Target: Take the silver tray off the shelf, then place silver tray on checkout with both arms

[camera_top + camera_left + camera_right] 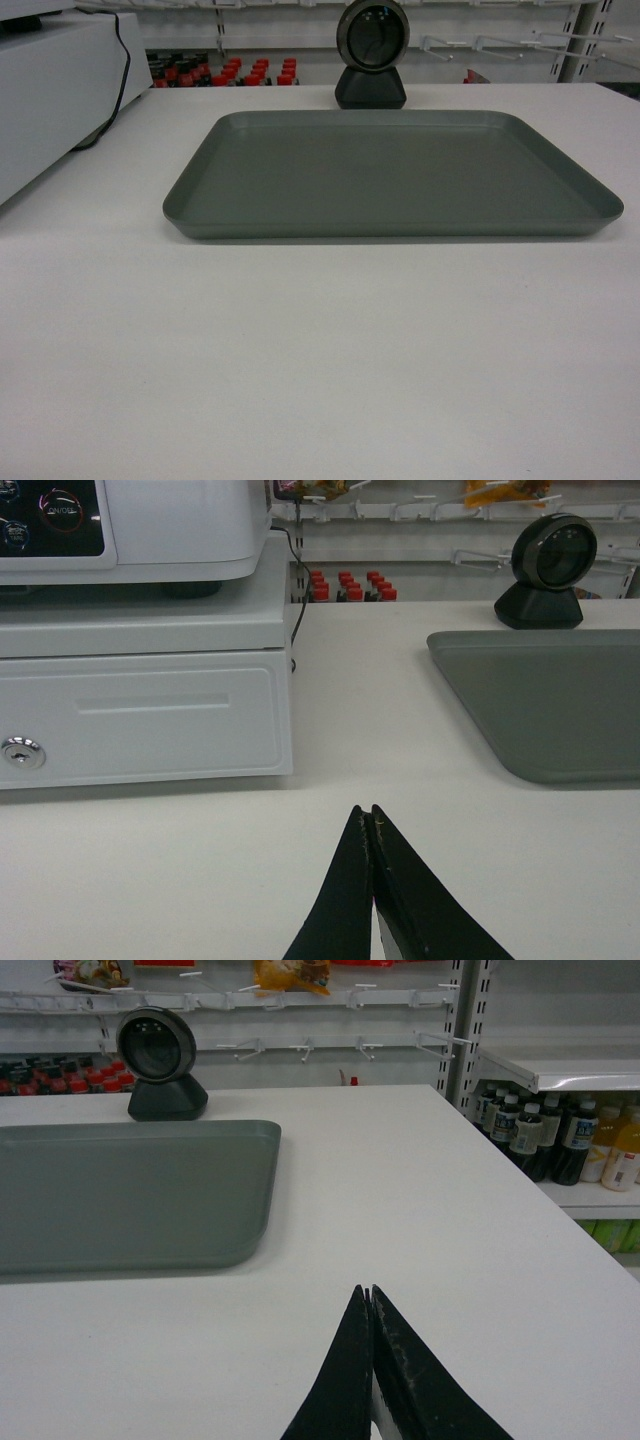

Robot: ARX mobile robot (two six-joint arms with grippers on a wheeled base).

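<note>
A round black scanner (371, 52) on a black stand sits at the top centre of the head view, its glass face ringed in silver. At the upper left of that view stands a pale grey box (55, 95), with a black cable (118, 75) running down its right side. The left wrist view shows this box as a white cash drawer (145, 710) with a round keyhole lock (22, 751) at the left edge. Red-capped bottles (225, 74) line up in the upper background. In the right wrist view, dark and yellow drink bottles (560, 1140) fill shelving at the right edge, and white wall hooks (300, 1048) cross the top.
</note>
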